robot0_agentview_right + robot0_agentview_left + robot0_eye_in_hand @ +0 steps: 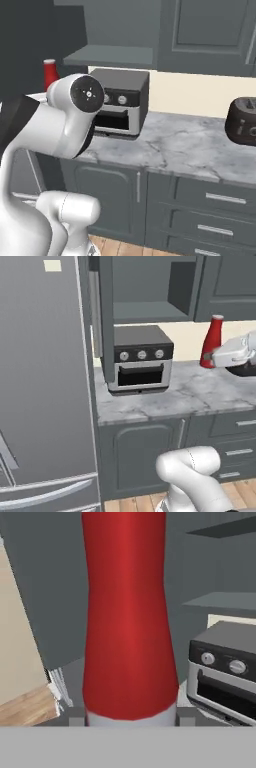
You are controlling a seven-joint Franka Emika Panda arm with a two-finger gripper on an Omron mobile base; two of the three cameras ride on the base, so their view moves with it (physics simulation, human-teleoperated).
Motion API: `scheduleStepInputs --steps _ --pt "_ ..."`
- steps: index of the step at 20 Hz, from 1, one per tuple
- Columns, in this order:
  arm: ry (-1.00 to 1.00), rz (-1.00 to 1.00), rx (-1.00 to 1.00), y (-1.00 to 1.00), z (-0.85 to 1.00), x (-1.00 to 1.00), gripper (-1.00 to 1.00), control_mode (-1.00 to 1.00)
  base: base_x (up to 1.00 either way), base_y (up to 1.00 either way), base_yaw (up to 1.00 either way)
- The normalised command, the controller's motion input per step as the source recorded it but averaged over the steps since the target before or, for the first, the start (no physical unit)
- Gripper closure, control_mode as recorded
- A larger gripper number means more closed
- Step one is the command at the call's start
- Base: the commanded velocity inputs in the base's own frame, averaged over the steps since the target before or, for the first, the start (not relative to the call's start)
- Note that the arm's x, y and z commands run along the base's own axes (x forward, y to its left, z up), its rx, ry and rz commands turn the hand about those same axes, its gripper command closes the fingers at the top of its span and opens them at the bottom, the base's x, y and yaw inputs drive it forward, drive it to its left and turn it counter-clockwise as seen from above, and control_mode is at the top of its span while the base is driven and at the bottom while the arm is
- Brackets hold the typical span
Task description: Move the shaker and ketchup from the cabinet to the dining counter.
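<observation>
Ketchup: upright, long axis vertical, low between my fingers, in the air in front of the short counter.
My gripper: clamped on its lower body.

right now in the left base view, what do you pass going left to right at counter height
tall grey fridge-like panel → open cabinet door → toaster oven → ketchup → gripper at the bottle's lower part, a grey finger showing ahead of the hand.
</observation>
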Motion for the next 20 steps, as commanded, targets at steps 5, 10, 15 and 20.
scheduleStepInputs --steps 5,10,15,20 --pt "0.00 0.00 0.00 0.00 0.00 0.00 1.00 1.00 -0.45 0.16 -0.65" --pt "0.00 0.00 0.00 0.00 0.00 0.00 1.00 1.00 -0.34 0.22 -0.74" --pt "0.00 0.00 0.00 0.00 0.00 0.00 1.00 1.00 -0.38 0.23 -0.70" --pt "0.00 0.00 0.00 0.00 0.00 0.00 1.00 1.00 -0.43 0.25 -0.61"
